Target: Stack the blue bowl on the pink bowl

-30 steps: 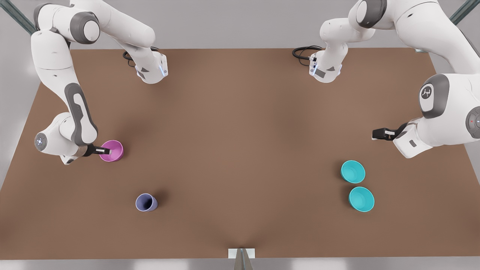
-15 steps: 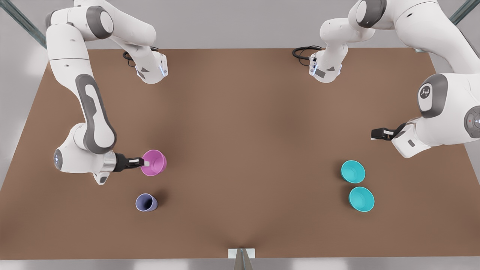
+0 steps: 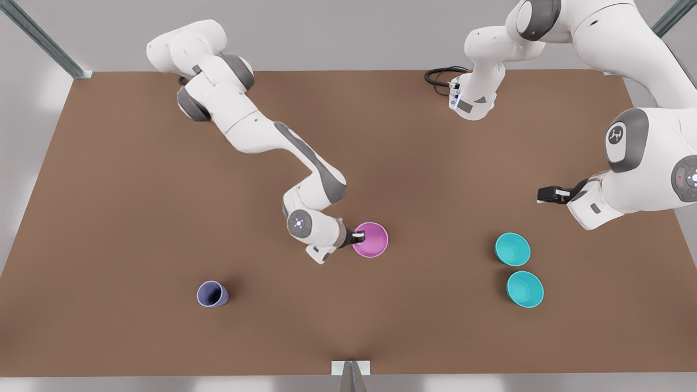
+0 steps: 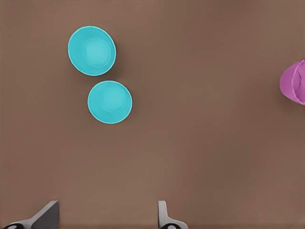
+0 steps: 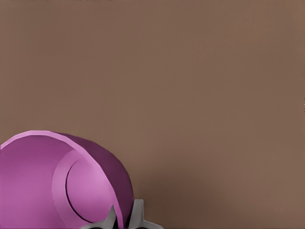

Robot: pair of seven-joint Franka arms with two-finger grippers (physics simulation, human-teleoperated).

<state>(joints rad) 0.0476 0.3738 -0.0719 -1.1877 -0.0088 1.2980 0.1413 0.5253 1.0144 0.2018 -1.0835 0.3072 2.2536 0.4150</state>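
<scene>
Pink bowl front and centre: the small round magenta-pink plastic bowl (image 3: 371, 239) sits just right of the middle of the front view, over the brown desk (image 3: 136, 190), and the right hand (image 3: 359, 237) has it by the rim. In the right wrist view the two pale fingers (image 5: 137, 215) are pinched on the pink wall (image 5: 62, 181), one inside, one outside, the bowl tipped so its inside faces the camera. Whether its base touches the desk, I cannot tell.

Over at the right of the front view, the left hand (image 3: 544, 194) hangs above the desk in the middle right of the frame, waiting, above and to the right of the teal pair. Its fingers (image 4: 164, 217) show at the lower edge of the left wrist view, spread wide apart with nothing between them.

Two small round turquoise-teal plastic bowls sit upright in the lower right of the front view, rims almost touching. The blue bowl (image 3: 512, 249) is the upper one of the two, the one nearer that waiting hand; the second teal bowl (image 3: 525, 289) sits just below it and slightly right. Both look empty in the left wrist view (image 4: 110, 102), (image 4: 92, 50), and both are well apart from the pink bowl.

Down in the lower left of the front view stands a small narrow lavender-blue cup (image 3: 212, 294), alone, far from either hand.
</scene>
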